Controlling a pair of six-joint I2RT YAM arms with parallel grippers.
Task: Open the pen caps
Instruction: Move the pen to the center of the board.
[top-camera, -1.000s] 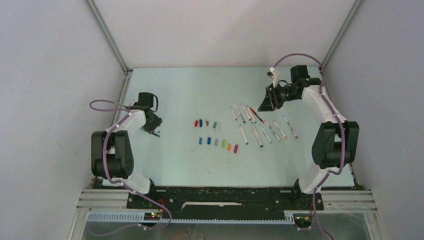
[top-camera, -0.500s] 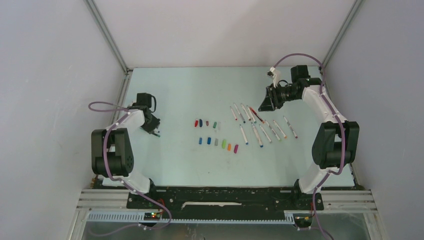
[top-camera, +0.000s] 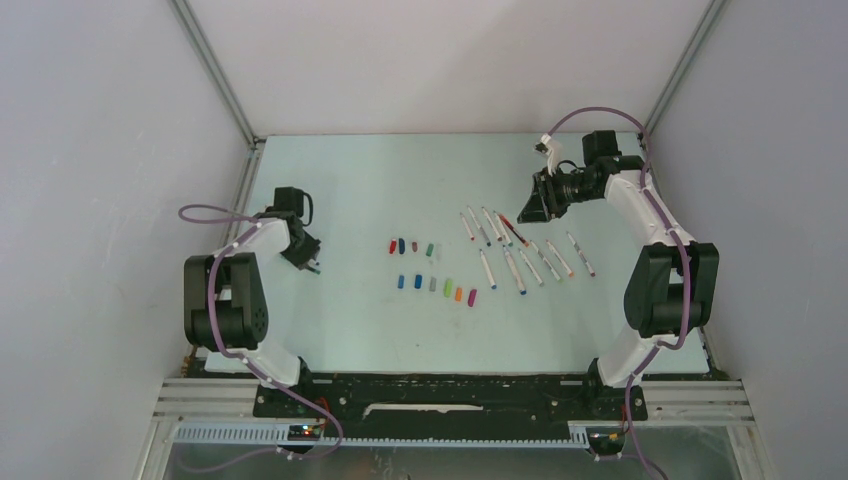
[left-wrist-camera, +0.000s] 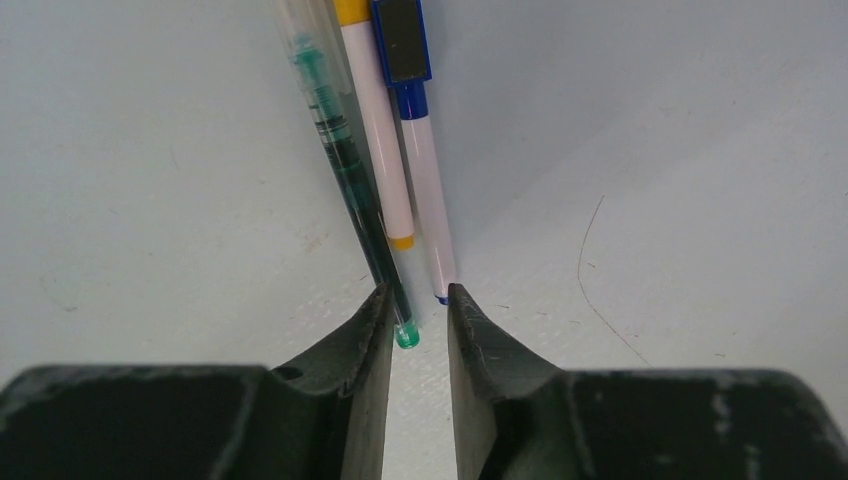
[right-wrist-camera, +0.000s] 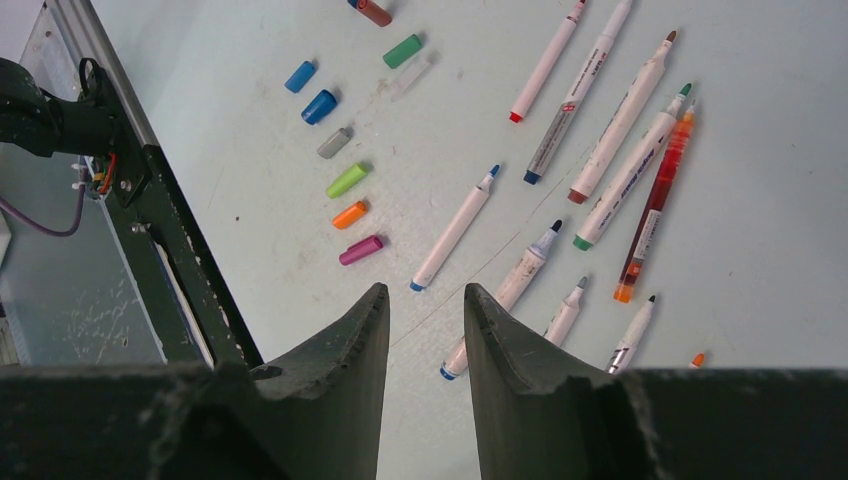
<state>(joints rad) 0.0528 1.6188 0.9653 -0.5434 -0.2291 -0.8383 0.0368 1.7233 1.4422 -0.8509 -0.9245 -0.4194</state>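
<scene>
Stubby coloured plastic pen caps lie in two rows at the middle of the bench, with thin white-barrelled pens fanned to their right. Right gripper hovers far right, jaws apart. Left gripper is low at left, jaws narrowly apart beside a clear green-ink pen.

My left arm, white links on black joints with a purple cable looped along it, is folded at the elbow near the left edge of the table. Its forearm reaches forward and inward. Its black two-finger left gripper points down, tips close to the surface. In the wrist view my jaws stand a narrow gap apart, the dark fingers nearly parallel.

My right arm, built the same, rises from its base, bends at a black elbow and stretches toward the far side, wrist turned inward. The black right gripper hangs raised, tilted down and leftward. Its fingers are parted by a slim gap.
</scene>
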